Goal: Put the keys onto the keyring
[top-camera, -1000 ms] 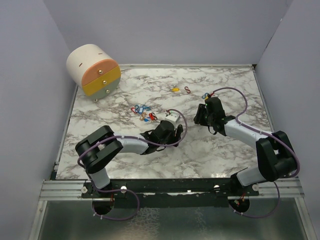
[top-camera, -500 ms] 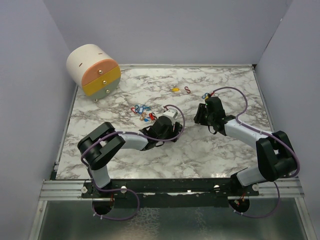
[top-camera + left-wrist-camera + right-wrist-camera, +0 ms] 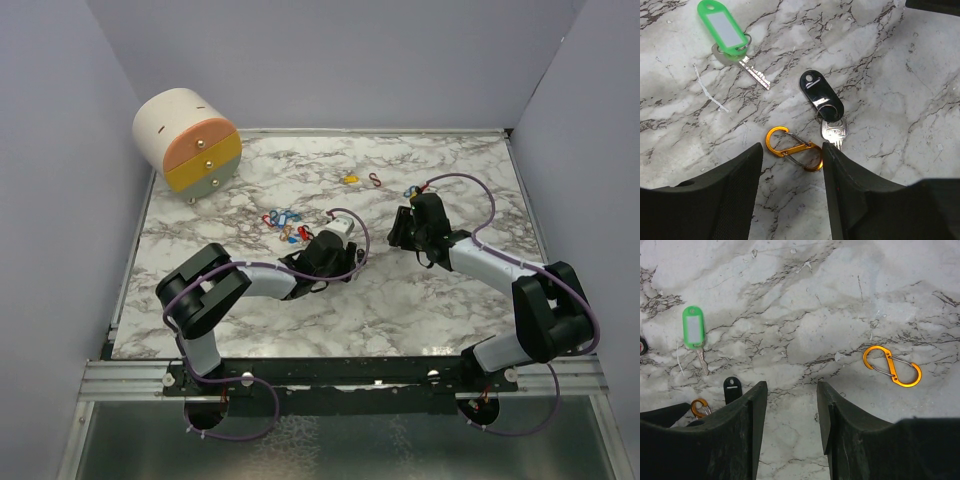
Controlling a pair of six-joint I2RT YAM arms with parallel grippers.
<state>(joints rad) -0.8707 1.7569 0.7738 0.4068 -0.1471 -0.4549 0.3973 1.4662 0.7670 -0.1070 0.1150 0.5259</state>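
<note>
- My left end effector [image 3: 792,152] stands partly open and empty. Its fingers are down at the desk [image 3: 900,60] and straddle an orange S-clip [image 3: 790,148], which I take for the keyring. The clip's 4 o'clock end meets my finger; touching or tucked under, I cannot tell.
- My right end effector [image 3: 790,390] is likewise partly open and holds nothing, with bare marble between its fingers.
- Keys: the black-tagged key [image 3: 822,95] lies just beside the clip at 1 o'clock. The green-tagged key [image 3: 722,27] is further off at 11 o'clock.
- Overhead, a cluster of coloured tags [image 3: 285,222] sits at 10 o'clock of my left wrist, too small to sort.
- A second orange S-clip [image 3: 892,366] lies at 3 o'clock of my right end effector, apart from the keys.
- Risk: the clip is thin wire lying flat on hard stone, so my pads may ride over it or squirt it sideways.
- Risk: the black key's blade is near my finger, so closing could drag it along.
- Risk: pinching across the wire gate would hold it shut, and no key could thread on.
- Risk: both wrists work close together, so a careless reach could knock them.
- Surface: smooth white marble pattern with grey veins.
- Room: plain pale walls on three sides and a round drawer unit [image 3: 188,140] at the desk's 10 o'clock corner.
</note>
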